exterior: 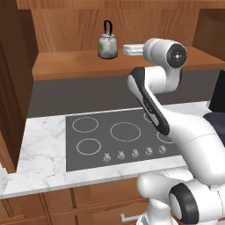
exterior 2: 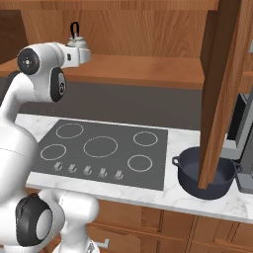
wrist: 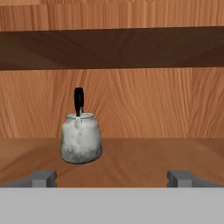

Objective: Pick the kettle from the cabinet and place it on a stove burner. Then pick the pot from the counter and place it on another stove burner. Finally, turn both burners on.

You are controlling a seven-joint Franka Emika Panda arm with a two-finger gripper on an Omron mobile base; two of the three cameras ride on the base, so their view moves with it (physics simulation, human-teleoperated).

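Our gripper (wrist: 112, 178), jaws spread wide and empty, faces the kettle (wrist: 81, 142) – upright, ahead and left of centre (perhaps slightly) on the cabinet (wrist: 144, 159) shelf.

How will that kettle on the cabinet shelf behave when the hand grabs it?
The kettle looks rigid and metallic, so its rounded sides could slip. Its tall loop handle over a small base suggests it may tip if nudged high. The open hand stands apart from it.

Even, bright rendered light; soft shadow under the cabinet (exterior: 110, 66) shelf; slightly soft, no glare.
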